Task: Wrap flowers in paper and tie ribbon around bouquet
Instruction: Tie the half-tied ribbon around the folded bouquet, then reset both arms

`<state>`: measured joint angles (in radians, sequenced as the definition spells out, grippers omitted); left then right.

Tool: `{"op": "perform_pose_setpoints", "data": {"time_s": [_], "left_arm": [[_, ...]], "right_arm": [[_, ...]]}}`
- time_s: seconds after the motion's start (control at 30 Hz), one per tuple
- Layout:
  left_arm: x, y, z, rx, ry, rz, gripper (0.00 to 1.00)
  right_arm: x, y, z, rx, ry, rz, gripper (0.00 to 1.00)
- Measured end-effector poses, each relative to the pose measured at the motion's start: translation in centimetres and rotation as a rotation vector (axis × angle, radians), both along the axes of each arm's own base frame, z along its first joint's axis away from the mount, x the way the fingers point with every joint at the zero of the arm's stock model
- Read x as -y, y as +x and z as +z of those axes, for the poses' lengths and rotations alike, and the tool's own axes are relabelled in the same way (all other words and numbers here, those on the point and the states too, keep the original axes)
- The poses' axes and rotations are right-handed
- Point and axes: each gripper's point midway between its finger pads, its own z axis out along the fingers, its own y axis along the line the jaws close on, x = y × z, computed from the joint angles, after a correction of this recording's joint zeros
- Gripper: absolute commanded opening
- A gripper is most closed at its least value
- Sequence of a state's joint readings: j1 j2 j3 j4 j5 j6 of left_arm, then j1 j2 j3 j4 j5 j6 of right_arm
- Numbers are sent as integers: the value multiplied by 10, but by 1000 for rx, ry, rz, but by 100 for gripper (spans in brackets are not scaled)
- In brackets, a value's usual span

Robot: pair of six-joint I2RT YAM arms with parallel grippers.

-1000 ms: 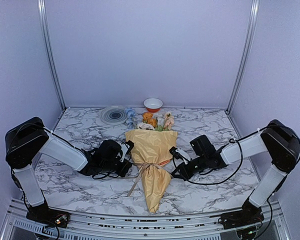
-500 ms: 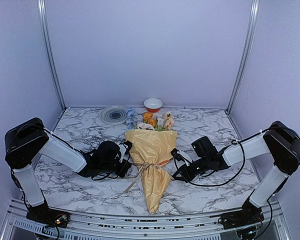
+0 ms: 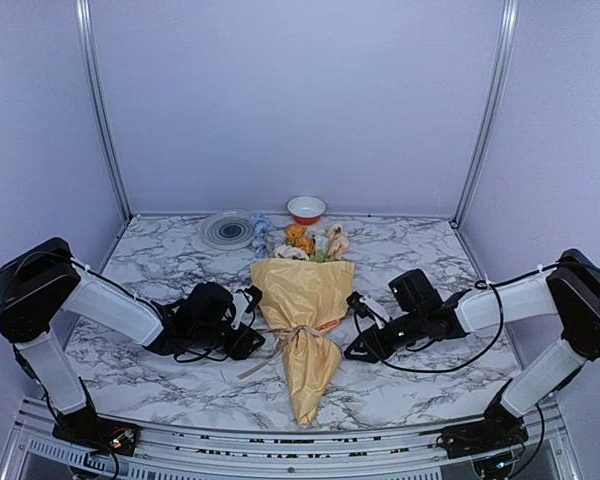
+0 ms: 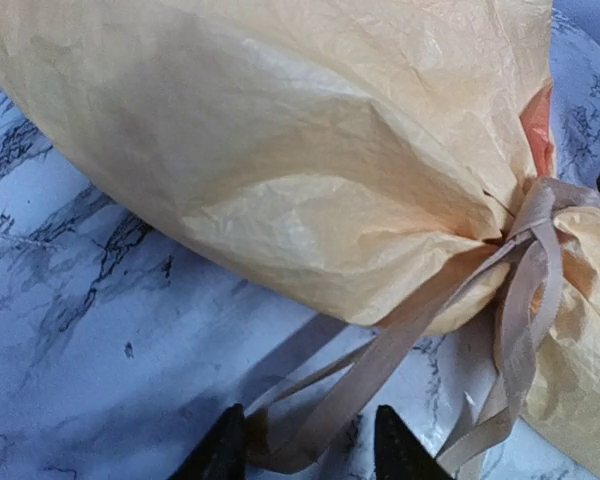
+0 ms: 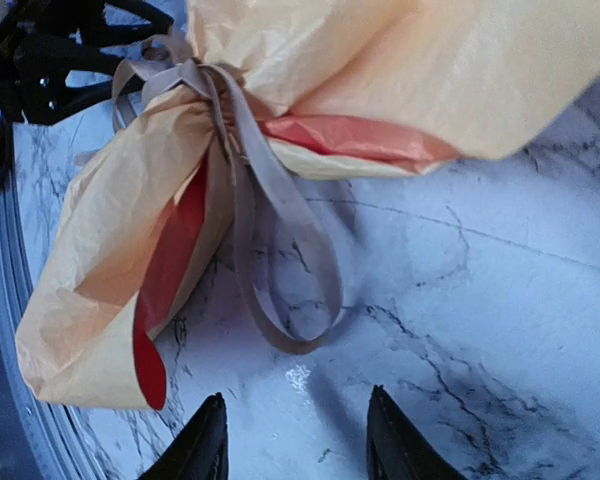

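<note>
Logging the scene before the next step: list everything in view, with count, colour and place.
bouquet: one, tan-yellow paper cone with orange inner edge, lying mid-table, tip toward the arms
flowers: several heads, blue, orange, cream, pink, at the cone's wide far end
ribbon: one, beige, tied round the cone's narrow waist, ends trailing on the table
plate: one, grey with rings, far edge, left of the flowers
bowl: one, red and white, far edge, behind the flowers
table: one, white marble with grey veins
left gripper: one, black fingers, open, left of the bouquet, a ribbon end lying between its tips
right gripper: one, black fingers, open, right of the bouquet, nothing between its tips
</note>
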<state>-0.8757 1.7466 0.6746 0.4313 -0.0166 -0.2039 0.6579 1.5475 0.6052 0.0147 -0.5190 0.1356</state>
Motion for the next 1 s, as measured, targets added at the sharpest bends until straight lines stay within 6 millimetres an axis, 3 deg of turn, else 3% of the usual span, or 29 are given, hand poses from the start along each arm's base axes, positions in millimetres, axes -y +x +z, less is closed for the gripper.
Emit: {"op": "perform_pose_setpoints", "data": {"time_s": [0.13, 0.23, 0.33, 0.5, 0.6, 0.63, 0.67, 0.77, 0.8, 0.9, 1.0], "left_arm": [[-11, -15, 15, -9, 7, -32, 87], [-14, -20, 47, 25, -28, -50, 98], [-19, -24, 79, 65, -58, -55, 99], [-46, -10, 109, 147, -44, 63, 99], [-86, 16, 113, 179, 4, 245, 99], [-146, 43, 114, 203, 81, 491, 99], [-150, 44, 114, 204, 86, 505, 99], [-199, 54, 117, 232, 103, 680, 99], [-226, 54, 118, 247, 111, 767, 99], [-286, 44, 124, 302, 137, 969, 99], [-322, 27, 129, 376, 160, 1100, 99]], "right_arm": [[11, 19, 30, 85, -4, -79, 69], [31, 46, 71, 204, 25, -195, 74], [61, 72, 117, 343, 58, -341, 76], [121, 105, 158, 495, 47, -579, 79], [160, 121, 171, 558, 16, -722, 83], [210, 134, 181, 629, -29, -899, 85], [211, 135, 181, 631, -30, -902, 85], [242, 140, 181, 659, -52, -1010, 85], [251, 141, 178, 663, -65, -1044, 85], [268, 143, 168, 669, -92, -1111, 86], [275, 146, 151, 651, -114, -1156, 87]]}}
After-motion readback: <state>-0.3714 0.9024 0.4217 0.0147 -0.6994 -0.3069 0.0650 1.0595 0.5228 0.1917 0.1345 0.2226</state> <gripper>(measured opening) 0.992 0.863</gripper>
